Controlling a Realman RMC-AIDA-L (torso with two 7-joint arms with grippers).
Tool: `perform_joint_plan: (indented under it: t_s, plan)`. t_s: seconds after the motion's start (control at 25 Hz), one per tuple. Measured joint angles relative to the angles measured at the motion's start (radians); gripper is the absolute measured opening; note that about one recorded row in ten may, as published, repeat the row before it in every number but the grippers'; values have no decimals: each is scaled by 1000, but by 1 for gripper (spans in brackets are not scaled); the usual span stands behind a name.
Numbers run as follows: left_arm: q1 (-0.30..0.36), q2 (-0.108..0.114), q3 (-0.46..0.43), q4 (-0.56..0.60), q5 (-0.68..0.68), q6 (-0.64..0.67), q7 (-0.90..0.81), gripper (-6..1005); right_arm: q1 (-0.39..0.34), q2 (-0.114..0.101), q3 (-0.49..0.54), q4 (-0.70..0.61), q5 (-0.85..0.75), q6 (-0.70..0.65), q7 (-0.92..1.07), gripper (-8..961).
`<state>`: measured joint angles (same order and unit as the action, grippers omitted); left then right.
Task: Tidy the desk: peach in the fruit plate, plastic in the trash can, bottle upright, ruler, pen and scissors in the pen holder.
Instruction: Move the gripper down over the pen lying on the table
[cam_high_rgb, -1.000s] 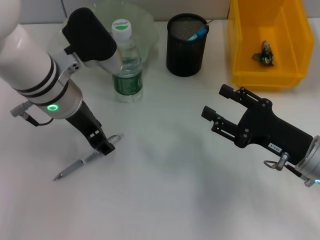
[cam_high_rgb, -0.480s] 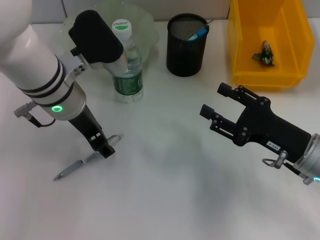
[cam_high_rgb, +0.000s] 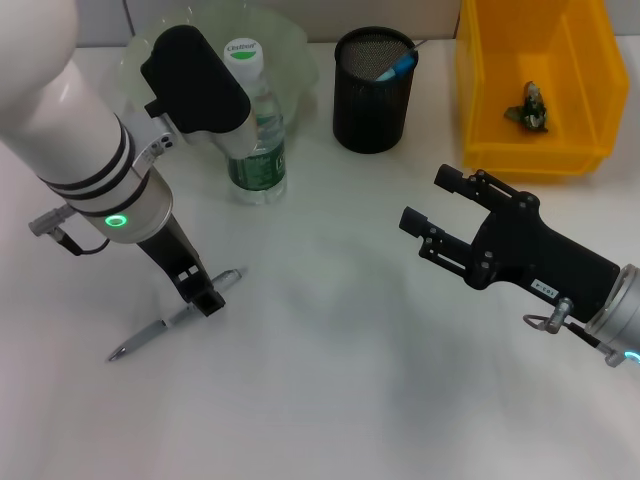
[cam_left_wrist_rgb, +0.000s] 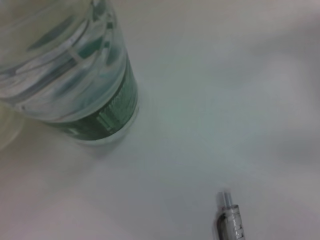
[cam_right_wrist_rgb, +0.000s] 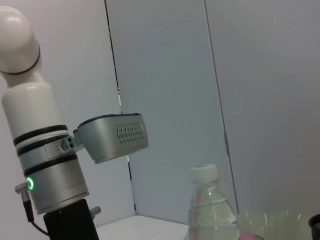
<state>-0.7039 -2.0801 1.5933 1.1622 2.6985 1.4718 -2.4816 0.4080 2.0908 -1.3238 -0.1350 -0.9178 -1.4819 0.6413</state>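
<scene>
A silver pen (cam_high_rgb: 150, 335) lies flat on the white table at the front left; its end also shows in the left wrist view (cam_left_wrist_rgb: 229, 220). My left gripper (cam_high_rgb: 203, 297) points down and is at the pen's middle, touching or just over it. A clear water bottle (cam_high_rgb: 255, 130) with a green label stands upright behind it and shows at the upper left of the left wrist view (cam_left_wrist_rgb: 70, 75). My right gripper (cam_high_rgb: 428, 200) is open and empty, held over the table at the right. The black mesh pen holder (cam_high_rgb: 373, 90) holds a blue item. The peach is hidden in the head view.
A green glass fruit plate (cam_high_rgb: 295, 45) stands at the back, partly behind my left arm. A yellow bin (cam_high_rgb: 580, 90) at the back right holds a crumpled scrap (cam_high_rgb: 528, 108). The right wrist view shows the bottle (cam_right_wrist_rgb: 210, 210) and my left arm (cam_right_wrist_rgb: 45, 165).
My left arm's upper part has shifted slightly to the right while its gripper stays at the pen. The pen has not moved. My right gripper has barely moved.
</scene>
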Motion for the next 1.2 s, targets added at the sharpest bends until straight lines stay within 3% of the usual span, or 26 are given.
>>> perform_joint_plan:
  t_s: [1.2]
  plan:
    - [-5, 0, 59, -15, 4, -2, -11, 690, 14, 0, 0, 0, 3, 16, 0, 711]
